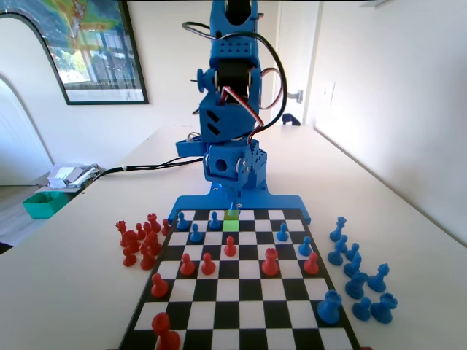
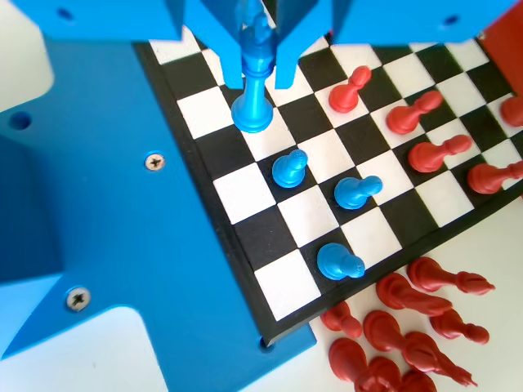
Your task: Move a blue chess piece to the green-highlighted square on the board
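Fixed view: the blue arm is folded low over the far edge of the board [image 1: 219, 306], its gripper [image 1: 233, 207] pointing straight down at the far rank. Just in front of the tip lies the green-highlighted square [image 1: 231, 225], in the second rank from the far edge and near the middle of the board's width. A little of the blue chess piece [image 1: 233, 214] shows under the gripper, at the far edge of that square.

In the wrist view the gripper [image 2: 260, 59] has its two jaws closed against the slim top of the blue chess piece [image 2: 254, 102], which stands upright with its base on a white square [image 2: 260, 131] in the second rank from the blue rim. Three blue pawns [image 2: 289, 168] run diagonally away from it. Red pawns [image 2: 349, 88] stand further in, well apart. Captured red pieces [image 2: 409, 318] lie off the board's side edge, on the table.
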### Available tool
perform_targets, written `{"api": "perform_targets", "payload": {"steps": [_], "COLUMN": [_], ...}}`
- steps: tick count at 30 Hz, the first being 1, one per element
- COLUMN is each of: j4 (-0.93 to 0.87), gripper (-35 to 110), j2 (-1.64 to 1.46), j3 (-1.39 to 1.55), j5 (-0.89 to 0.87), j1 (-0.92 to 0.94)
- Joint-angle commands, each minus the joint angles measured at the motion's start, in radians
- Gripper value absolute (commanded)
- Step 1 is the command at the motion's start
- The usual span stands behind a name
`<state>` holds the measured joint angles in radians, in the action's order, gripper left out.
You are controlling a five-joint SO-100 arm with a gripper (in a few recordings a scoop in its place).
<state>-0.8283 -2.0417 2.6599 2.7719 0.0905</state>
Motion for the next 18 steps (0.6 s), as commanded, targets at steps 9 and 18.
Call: {"api": "perform_targets", "payload": {"steps": [9,18], "j4": [0.095,0.143], "gripper": [1,1], "j2": [0.052,0.060], "j3": [-0.012,0.021], "j5": [0.023,0.021], "j1": [0.044,0.041]}}
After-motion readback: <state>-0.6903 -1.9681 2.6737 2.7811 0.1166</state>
